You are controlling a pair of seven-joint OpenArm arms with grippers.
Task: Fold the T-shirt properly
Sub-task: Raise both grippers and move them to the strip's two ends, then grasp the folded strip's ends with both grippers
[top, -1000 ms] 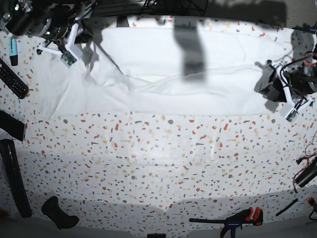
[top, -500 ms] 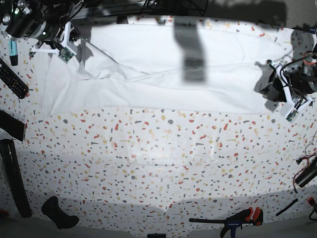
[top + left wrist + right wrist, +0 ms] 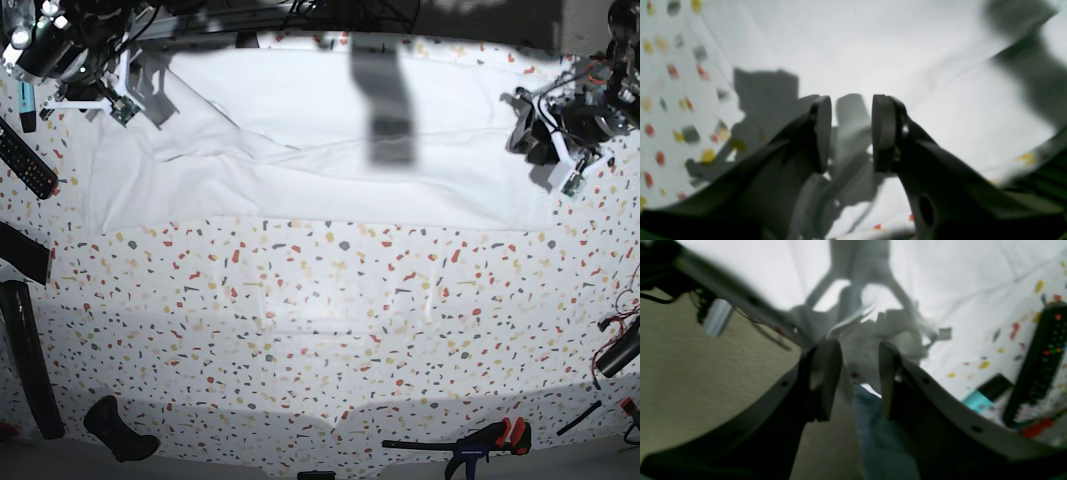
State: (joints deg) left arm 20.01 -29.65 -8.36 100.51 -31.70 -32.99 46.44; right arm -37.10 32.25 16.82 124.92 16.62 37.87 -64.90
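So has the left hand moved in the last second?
Yes. In the base view the left hand has risen toward the far edge of the table, away from the T-shirt hem corner it sat beside.

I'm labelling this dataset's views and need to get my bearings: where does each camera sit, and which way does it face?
Base: high above, looking down on the speckled table and the T-shirt along its far edge; both arms show at the top corners.
Left wrist: behind the left gripper, jaws apart, facing white cloth below.
Right wrist: behind the right gripper, jaws apart, facing the T-shirt's edge, floor and a black remote.
Shared: the T-shirt in all three; base and right wrist share the remote.
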